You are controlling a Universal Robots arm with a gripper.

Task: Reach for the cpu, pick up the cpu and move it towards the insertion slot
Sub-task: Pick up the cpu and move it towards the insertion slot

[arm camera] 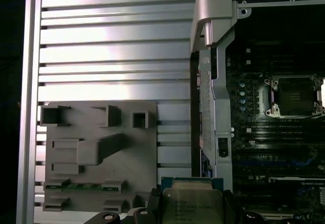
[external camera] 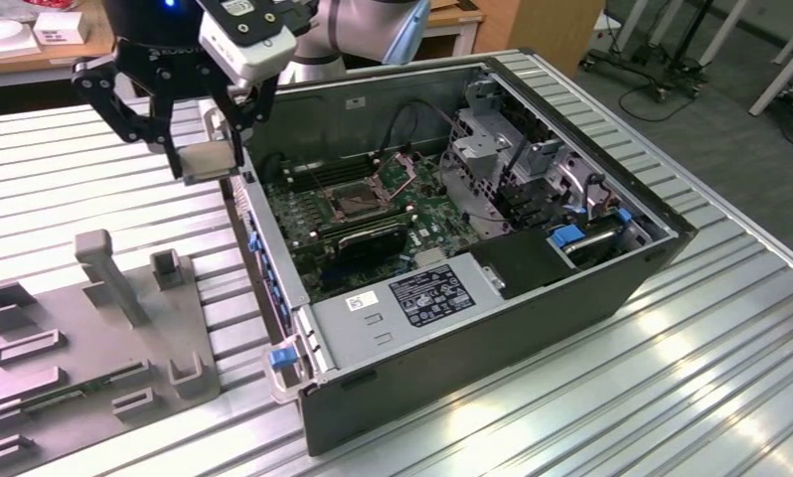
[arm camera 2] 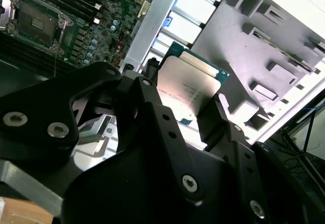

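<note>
Held in the air: the cpu [external camera: 209, 159], a flat square chip with a pale metal face, pinched by its edges between the black fingers of the gripper [external camera: 211, 164], jaws closed on it from both sides. Seen in the exterior view above the slatted metal worktop [external camera: 91, 189], just outside the upper-left wall of the open computer case [external camera: 503, 328], clear of the surface. Chip face plain in the second wrist view [arm camera 2: 189, 89], green edge showing, gripper fingers [arm camera 2: 216, 115] hard against its sides; again in the first wrist view [arm camera: 192, 203].

Inside the case, on the green circuit board, the insertion slot [external camera: 360, 204]: a square socket with a shiny frame and dark centre, well apart from the chip, uncovered. Same socket in both wrist views [arm camera 2: 35, 23] [arm camera: 294, 96].

On the worktop toward the exterior view's left, near its lower corner, a grey fixture plate [external camera: 85, 348] with upright blocks, lying beside the case.
</note>
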